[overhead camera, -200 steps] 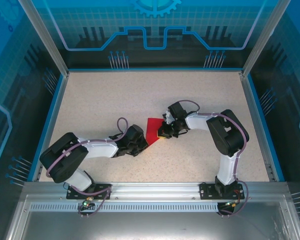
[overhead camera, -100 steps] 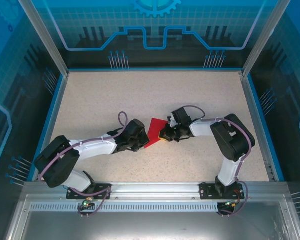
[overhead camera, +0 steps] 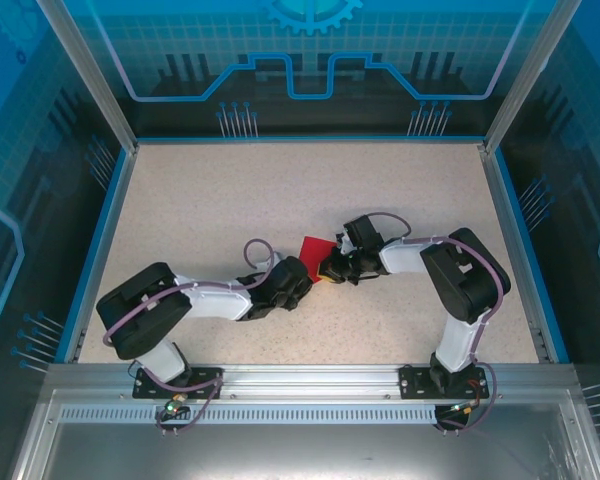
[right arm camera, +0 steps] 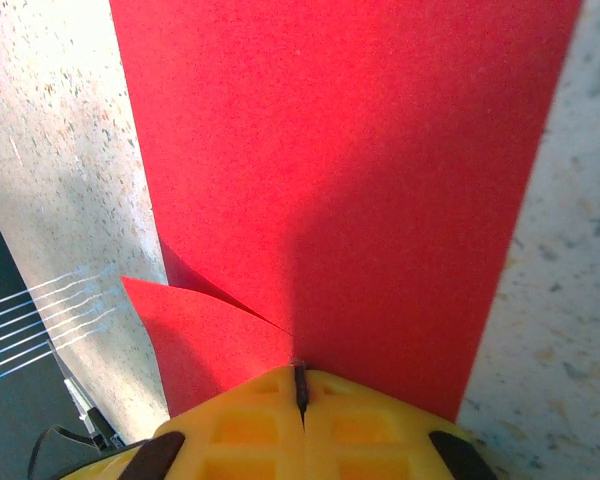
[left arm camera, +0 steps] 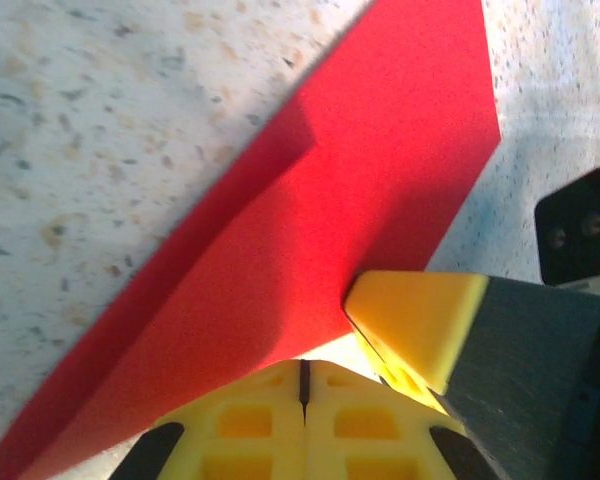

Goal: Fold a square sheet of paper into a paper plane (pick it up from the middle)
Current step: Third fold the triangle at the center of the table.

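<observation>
Both grippers nose to nose at the red paper, mid-table!

The paper (overhead camera: 317, 248) lies on the table (overhead camera: 280, 190) near the middle, a touch toward the right arm, partly folded, with a crease and a small flap lifting at one edge. The right gripper (overhead camera: 330, 270) comes in from the right, yellow fingers (right arm camera: 240, 420) pressed tight together, and the sheet runs straight into their seam, so it looks pinched there. The left gripper (overhead camera: 305, 277) meets it from the left, jaws closed too, tips (left arm camera: 250, 420) at the paper's near edge; whether they nip the sheet I cannot tell. The two fingertips sit just beside each other.
</observation>
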`<state>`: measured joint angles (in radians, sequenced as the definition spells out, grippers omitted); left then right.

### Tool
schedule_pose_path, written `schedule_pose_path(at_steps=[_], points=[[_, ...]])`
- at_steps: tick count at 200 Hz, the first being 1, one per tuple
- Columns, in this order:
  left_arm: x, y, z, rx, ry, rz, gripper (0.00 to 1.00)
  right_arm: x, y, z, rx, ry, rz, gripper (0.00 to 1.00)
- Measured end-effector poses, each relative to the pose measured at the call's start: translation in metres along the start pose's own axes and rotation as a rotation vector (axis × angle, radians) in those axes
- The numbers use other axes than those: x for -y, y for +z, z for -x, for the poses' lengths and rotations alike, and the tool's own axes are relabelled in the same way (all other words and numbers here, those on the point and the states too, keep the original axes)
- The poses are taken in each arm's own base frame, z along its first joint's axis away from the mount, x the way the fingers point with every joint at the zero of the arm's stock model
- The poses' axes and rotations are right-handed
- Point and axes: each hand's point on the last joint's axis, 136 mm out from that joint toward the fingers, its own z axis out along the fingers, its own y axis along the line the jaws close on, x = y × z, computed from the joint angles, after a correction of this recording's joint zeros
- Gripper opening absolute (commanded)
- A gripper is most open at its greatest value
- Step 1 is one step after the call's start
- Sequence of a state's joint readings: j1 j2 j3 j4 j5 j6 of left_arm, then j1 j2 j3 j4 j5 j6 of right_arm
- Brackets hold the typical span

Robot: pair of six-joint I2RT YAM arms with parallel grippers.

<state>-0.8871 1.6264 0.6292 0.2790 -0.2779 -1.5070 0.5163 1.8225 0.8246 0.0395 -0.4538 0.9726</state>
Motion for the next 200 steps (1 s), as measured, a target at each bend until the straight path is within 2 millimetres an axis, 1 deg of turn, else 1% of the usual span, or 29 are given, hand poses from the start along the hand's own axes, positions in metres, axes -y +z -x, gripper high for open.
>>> schedule_pose_path(at_steps=[30,90,116,161,200], points=[[-0.015,0.006,0.002,0.051,-0.04,0.015,0.0,0.001,0.0,0.0,-0.002,0.002,0.001,0.0],[-0.02,0.004,0.005,0.089,-0.172,-0.034,0.0,0.003,0.0,0.0,-0.013,0.008,-0.01,0.0],[-0.027,-0.003,0.01,0.113,-0.203,-0.004,0.0,0.005,0.0,0.0,-0.017,0.006,-0.024,0.0],[-0.05,-0.021,0.023,0.167,-0.206,0.087,0.0,0.006,0.001,-0.001,-0.025,-0.001,-0.035,0.0],[-0.056,-0.026,0.024,0.171,-0.208,0.101,0.0,0.007,0.001,-0.001,-0.03,0.0,-0.04,0.0]])
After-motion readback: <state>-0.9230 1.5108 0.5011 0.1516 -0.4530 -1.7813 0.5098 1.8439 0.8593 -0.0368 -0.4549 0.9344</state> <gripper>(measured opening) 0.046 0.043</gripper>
